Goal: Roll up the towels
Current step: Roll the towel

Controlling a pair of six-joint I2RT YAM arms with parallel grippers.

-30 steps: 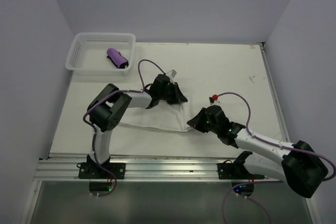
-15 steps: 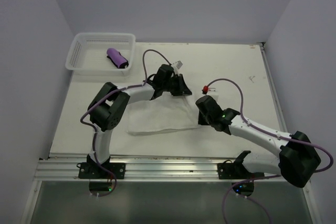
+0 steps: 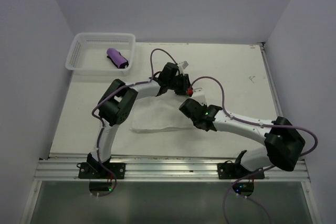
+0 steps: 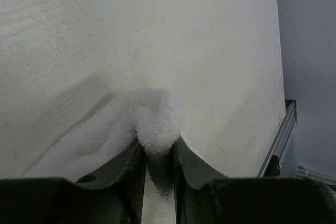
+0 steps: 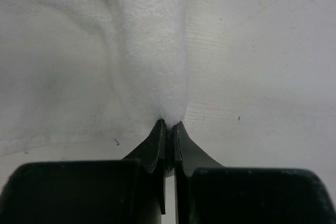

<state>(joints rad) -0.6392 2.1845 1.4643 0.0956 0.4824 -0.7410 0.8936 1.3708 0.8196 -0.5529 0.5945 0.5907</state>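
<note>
A large fluffy white towel [image 3: 157, 120] lies partly folded on the table's middle. My left gripper [image 3: 181, 84] is at its far edge, just opening around a bunched fold of the white towel [image 4: 155, 121]; the fold shows in the left wrist view between the fingers [image 4: 157, 148]. My right gripper [image 3: 189, 107] is close by, just nearer, shut tight on a lifted ridge of the white towel [image 5: 149, 51], with the jaws meeting at its tip [image 5: 168, 127]. A small purple towel [image 3: 117, 58] lies rolled in the basket.
The white mesh basket [image 3: 79, 52] stands at the far left corner of the table [image 3: 236, 77]. Purple cables loop above both wrists, and the two gripper heads are nearly touching. An aluminium rail runs along the near edge.
Both grippers have moved with the towel: the left one farther and to the right, the right one slightly to the right, turning as it went.
</note>
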